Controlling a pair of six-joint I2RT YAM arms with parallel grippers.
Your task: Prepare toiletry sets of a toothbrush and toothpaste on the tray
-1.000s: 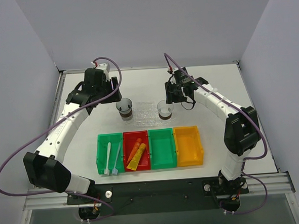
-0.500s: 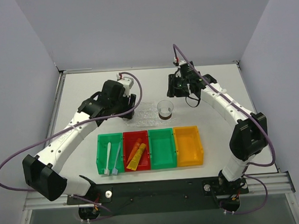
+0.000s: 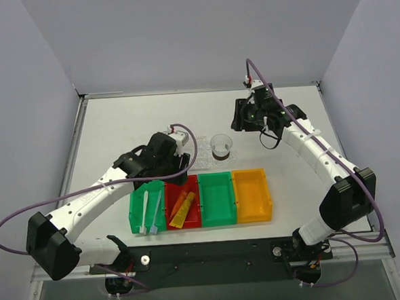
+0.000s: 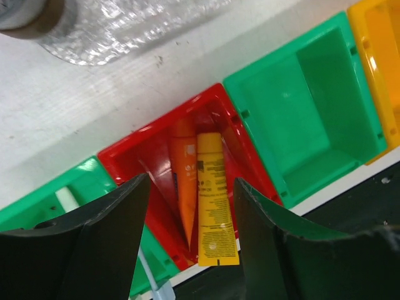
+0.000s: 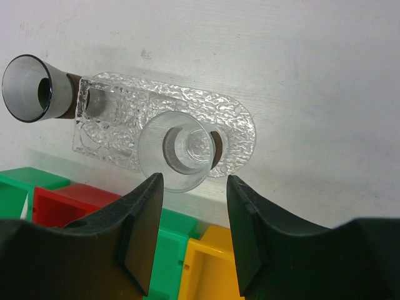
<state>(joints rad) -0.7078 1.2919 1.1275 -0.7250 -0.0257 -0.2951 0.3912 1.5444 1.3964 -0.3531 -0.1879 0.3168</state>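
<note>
Step in hand: judged to be the first tube pick. The left gripper (image 4: 190,187) hangs over the red bin (image 4: 125,156), lower centre of the left wrist view.
Left fingers: spread and holding nothing, with one dark finger on either side of both tubes and touching neither.
Right fingers: the right gripper (image 5: 194,181) is parted and empty, aimed down at the tray.
Tubes: the orange tube (image 4: 183,181) and the yellow-orange tube (image 4: 214,212) lie lengthwise in the red bin, side by side and touching.
Toothbrushes: the white toothbrush (image 3: 145,211) and the pale blue toothbrush (image 3: 155,210) lie in the leftmost green bin (image 3: 132,215), lower left of the top view.
Tray: the tray (image 5: 240,122) sits beyond the bins at the centre of the top view. It carries a clear cup (image 5: 181,147), and a grey cup (image 5: 31,78) stands at its left end. It holds no brush or tube yet.
Handling: the span now covers both tubes, so closing as they stand would likely pinch the pair. Shift sideways to centre on one tube, probably the yellow-orange one. Keep the fingers across its width and lower them inside the bin walls.
Risk: the tubes are soft and tapered, so grip mid-body; a finger may catch the bin wall and drag the bin.
</note>
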